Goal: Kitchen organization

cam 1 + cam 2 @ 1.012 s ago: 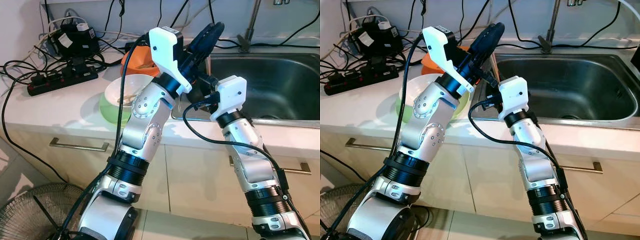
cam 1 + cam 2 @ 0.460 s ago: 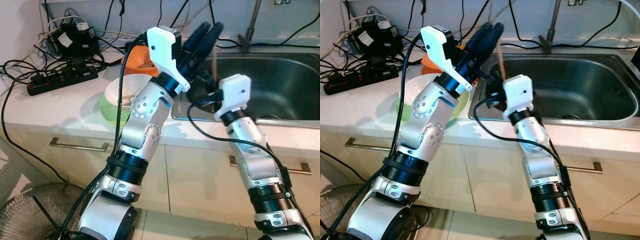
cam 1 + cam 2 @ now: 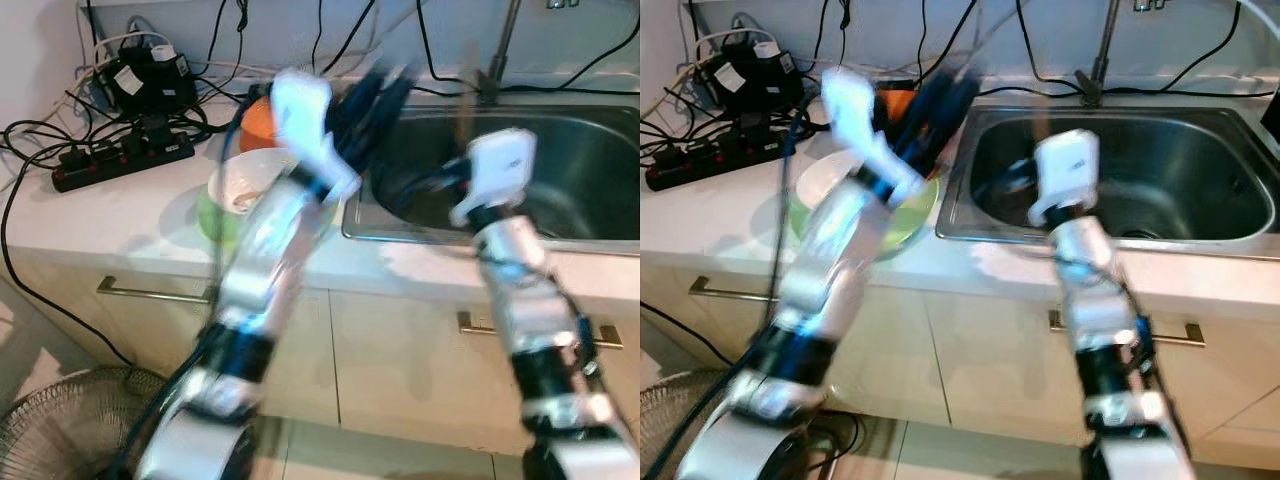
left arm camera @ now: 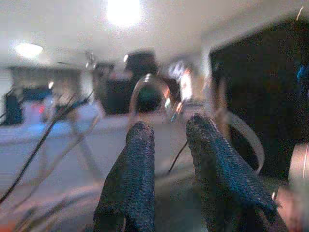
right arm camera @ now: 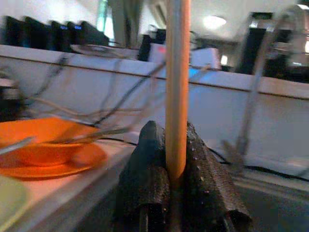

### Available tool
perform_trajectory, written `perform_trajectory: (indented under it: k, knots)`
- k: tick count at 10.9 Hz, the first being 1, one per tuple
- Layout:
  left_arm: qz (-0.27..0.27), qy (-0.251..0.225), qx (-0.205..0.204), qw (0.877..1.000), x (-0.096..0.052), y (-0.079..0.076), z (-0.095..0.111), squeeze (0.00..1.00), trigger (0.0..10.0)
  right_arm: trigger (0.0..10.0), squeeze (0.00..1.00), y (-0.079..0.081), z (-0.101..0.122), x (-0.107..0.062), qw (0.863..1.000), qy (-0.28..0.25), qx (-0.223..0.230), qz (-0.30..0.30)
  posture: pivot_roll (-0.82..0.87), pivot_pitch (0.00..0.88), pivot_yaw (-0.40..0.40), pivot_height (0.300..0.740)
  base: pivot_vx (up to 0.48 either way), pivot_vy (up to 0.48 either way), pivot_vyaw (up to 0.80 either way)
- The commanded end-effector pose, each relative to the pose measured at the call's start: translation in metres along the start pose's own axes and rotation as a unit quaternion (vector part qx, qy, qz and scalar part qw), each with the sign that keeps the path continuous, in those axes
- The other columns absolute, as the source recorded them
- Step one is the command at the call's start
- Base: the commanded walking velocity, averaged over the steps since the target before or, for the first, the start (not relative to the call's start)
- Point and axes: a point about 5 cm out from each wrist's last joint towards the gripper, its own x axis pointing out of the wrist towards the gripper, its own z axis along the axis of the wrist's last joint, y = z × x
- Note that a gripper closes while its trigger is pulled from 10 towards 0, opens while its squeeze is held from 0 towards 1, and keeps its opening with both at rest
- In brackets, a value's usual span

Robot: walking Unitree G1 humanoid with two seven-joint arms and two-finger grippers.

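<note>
1. Two black fingers (image 5: 145, 183) of the right gripper (image 5: 171, 186) are clamped on a thin wooden stick (image 5: 176, 87), which stands upright between them and runs up out of the wrist view.
2. In the head views this gripper sits over the near left part of the sink (image 3: 1200, 150), its white wrist housing (image 3: 1068, 172) above the basin; the stick shows there as a faint blurred streak.
3. The left gripper (image 4: 169, 145) has its fingers (image 4: 137, 164) slightly parted with a narrow gap, and nothing is held between them.
4. That gripper reaches up over the counter's back edge, just left of the sink's corner (image 3: 375, 90), heavily blurred.
5. Below the left arm stands a white bowl (image 3: 245, 180) nested in a green bowl (image 3: 210, 215), close to the sink's left rim.
6. Behind them sits an orange bowl (image 5: 38, 140) on an orange plate (image 5: 72, 162), with what looks like metal cutlery lying in it.
7. A black power strip (image 3: 120, 160) and tangled cables (image 3: 40, 135) lie on the counter (image 3: 120, 215) to the far left.
8. A faucet (image 3: 1100, 50) rises behind the sink.
9. A fan (image 3: 60, 430) stands on the floor at lower left.
</note>
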Motion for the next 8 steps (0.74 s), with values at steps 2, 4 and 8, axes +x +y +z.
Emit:
perform_trajectory:
  k: [2,4,8]
  knots:
    - [0.007,0.031,0.032,0.999,-0.015,0.003,-0.012,0.00,10.0,0.0,0.00,-0.008,-0.002,0.005,1.000,0.004,0.007,-0.019,0.03,0.041,0.114,0.740,0.000,0.000,0.00]
    - [0.007,0.074,0.055,0.996,-0.034,0.002,-0.033,0.00,10.0,0.0,0.00,-0.019,-0.010,0.009,0.999,0.018,0.014,-0.041,0.03,0.040,0.111,0.740,0.000,0.000,0.00]
    - [0.007,0.152,0.053,0.987,-0.070,-0.003,-0.074,0.00,10.0,0.0,0.00,-0.032,-0.022,0.012,0.996,0.037,0.023,-0.074,0.03,0.041,0.112,0.740,0.000,0.000,0.00]
